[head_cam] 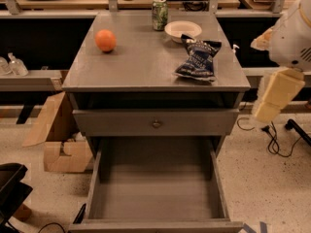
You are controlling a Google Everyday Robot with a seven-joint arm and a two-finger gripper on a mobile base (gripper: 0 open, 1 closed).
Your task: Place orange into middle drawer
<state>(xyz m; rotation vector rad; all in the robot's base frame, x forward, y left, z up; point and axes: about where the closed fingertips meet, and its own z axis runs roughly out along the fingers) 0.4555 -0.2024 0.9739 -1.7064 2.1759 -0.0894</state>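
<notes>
The orange (105, 40) sits on the left part of the grey cabinet's top (141, 62), apart from everything else. The middle drawer (155, 188) is pulled out below as a deep grey tray with nothing in it. Above it is a shut drawer with a flat front and a small round knob (156, 124). My gripper (273, 97) hangs at the right edge of the view, beside the cabinet's right side at about top height. It is far from the orange and holds nothing that I can see. The white arm (291, 38) rises above it.
On the cabinet top stand a green can (159, 14), a white bowl (182, 30) and a dark blue chip bag (198, 59). Cardboard boxes (56, 140) lie on the floor to the left. Cables (272, 135) lie to the right. A black object (12, 191) is at the bottom left.
</notes>
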